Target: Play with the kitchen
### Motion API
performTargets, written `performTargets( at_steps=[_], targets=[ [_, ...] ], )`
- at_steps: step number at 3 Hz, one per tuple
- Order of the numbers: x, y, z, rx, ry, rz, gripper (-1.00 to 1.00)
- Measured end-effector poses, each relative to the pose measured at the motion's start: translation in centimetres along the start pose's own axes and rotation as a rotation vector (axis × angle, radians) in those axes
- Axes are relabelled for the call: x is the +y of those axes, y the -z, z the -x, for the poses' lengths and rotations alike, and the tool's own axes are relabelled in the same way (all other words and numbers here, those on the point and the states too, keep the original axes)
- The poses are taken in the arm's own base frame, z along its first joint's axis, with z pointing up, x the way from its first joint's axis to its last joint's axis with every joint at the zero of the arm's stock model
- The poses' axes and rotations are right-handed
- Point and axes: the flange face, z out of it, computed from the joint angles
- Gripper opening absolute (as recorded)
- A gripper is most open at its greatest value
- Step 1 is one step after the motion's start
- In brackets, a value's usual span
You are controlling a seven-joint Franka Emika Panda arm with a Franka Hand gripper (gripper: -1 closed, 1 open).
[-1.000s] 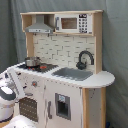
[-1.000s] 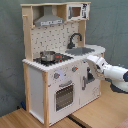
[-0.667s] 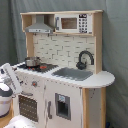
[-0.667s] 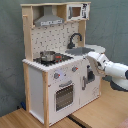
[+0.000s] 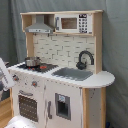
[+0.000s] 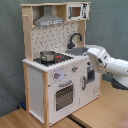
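- Second exterior view: I've got the kitchen standing on the wooden desk, boxy white panels, pale wood frame.
- Small shiny metal pot on stovetop.
- Arm beside the sink; the tool's open and empty.

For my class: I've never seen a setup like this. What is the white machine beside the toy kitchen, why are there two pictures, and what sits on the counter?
Both pictures show one moment, taken by two cameras standing apart from the machine. The toy kitchen appears in both exterior views. The white machine is a robot arm, reaching in from the second exterior view's right; the first exterior view shows only a bit of it at its left edge. On the counter are a small metal pot on the stovetop, a grey sink and a black faucet. The arm's gripper is open and holds nothing.
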Motion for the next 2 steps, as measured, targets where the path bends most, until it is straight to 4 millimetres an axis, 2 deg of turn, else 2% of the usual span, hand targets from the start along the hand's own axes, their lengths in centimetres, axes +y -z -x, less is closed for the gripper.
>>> performTargets(
  at_steps=[2],
  targets=[
    [3.7, 3.3, -1.2, -0.033, 0.001, 0.009, 1.0]
  ],
)
